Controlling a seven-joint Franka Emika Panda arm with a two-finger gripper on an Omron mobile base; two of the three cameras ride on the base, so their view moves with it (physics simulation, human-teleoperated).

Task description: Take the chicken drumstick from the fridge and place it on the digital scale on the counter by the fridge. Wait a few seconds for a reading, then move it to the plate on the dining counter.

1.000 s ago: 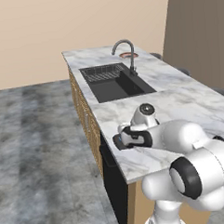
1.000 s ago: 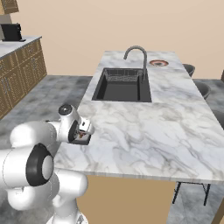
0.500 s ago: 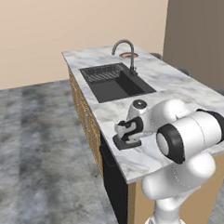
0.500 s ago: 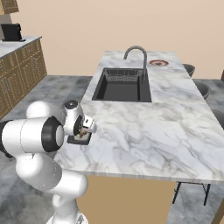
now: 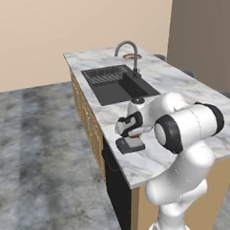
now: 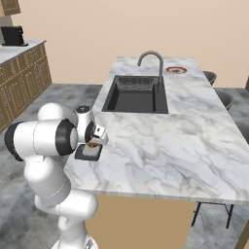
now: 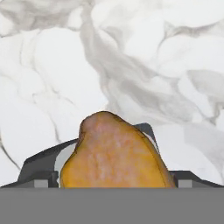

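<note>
Golden drumstick in hand, over scale

Left base view: behind-left of the arm, looking down across the worktop.
Right base view: behind-right, same worktop and sink.
Hand view: very close, over the chicken drumstick.
</note>
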